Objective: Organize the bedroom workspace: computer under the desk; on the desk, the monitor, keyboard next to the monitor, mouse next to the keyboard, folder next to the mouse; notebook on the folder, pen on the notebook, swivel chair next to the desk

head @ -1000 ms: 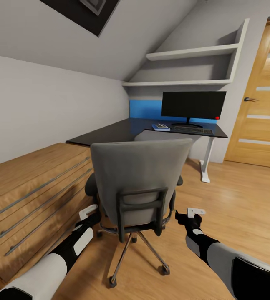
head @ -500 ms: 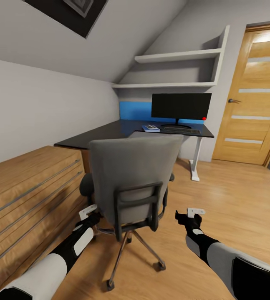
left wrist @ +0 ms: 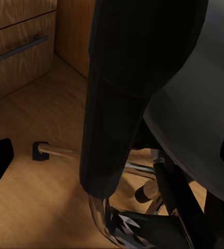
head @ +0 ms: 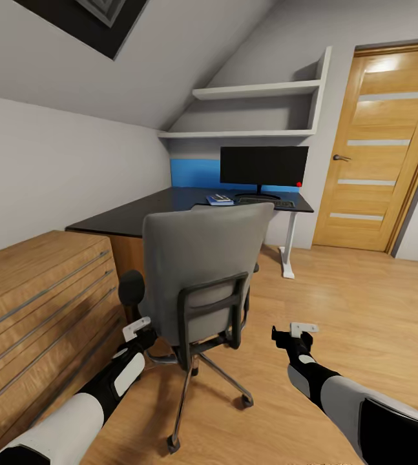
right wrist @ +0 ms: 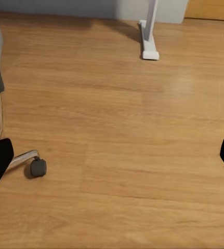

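Note:
The swivel chair (head: 202,271) stands with its grey back toward me, between my two arms, a short way in front of the desk (head: 131,218). On the desk's far end the monitor (head: 263,166) stands upright with the keyboard (head: 267,202) in front of it. Left of the keyboard lies the blue folder (head: 219,201) with a small dark thing on it, too small to name. The computer, mouse and pen are not made out. My left gripper (head: 137,329) is open beside the chair's left side (left wrist: 143,78). My right gripper (head: 296,332) is open over bare floor, right of the chair.
A light wooden drawer chest (head: 34,303) runs along the left wall close to my left arm. The desk's white leg (head: 289,248) stands ahead, and a wooden door (head: 370,148) is at the right. A chair caster (right wrist: 37,167) sits near my right gripper. Open floor lies to the right.
The camera has moved: the desk, shelves and door have slid left and look smaller. The chair's back now looks narrower and turned a little. Both arms keep their places in the picture.

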